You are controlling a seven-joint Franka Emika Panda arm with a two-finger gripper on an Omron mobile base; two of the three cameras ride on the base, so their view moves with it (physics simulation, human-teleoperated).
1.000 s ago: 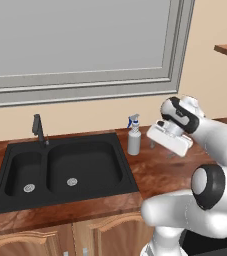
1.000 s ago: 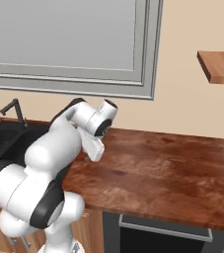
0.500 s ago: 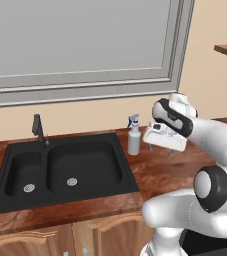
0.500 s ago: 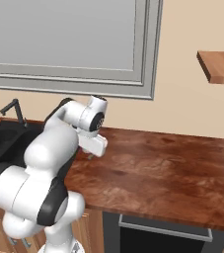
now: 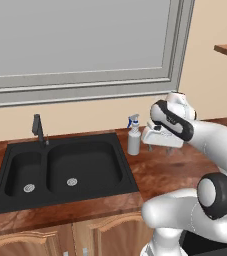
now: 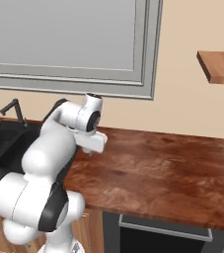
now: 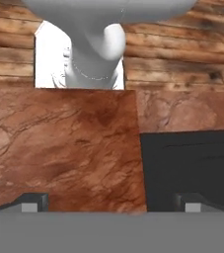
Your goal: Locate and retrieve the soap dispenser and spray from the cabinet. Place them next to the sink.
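Observation:
The spray (image 5: 133, 139), a grey bottle with a blue trigger, stands upright on the wooden counter just right of the black sink (image 5: 65, 170). My gripper (image 5: 159, 148) hangs open a little to the spray's right, pointing down at the counter with nothing between its fingers. In the right base view the gripper (image 6: 90, 151) hovers above the counter beside the sink's edge. The hand view has the gripper (image 7: 112, 202) with its tips wide apart over bare counter and a corner of the sink (image 7: 192, 163). The cabinet (image 6: 219, 66) is high on the right wall. The soap dispenser is out of view.
A slim dark faucet (image 5: 37, 128) stands behind the sink's left basin. A large grey-framed window (image 5: 85, 45) fills the wall behind. Wide wooden countertop (image 6: 172, 173) stretches right of the arm. Light-oak cupboard doors (image 5: 50, 242) run under the counter.
The hand has swung a little left, toward the spray and the sink, and turned downward. The spray has not moved. The jaws stay open.

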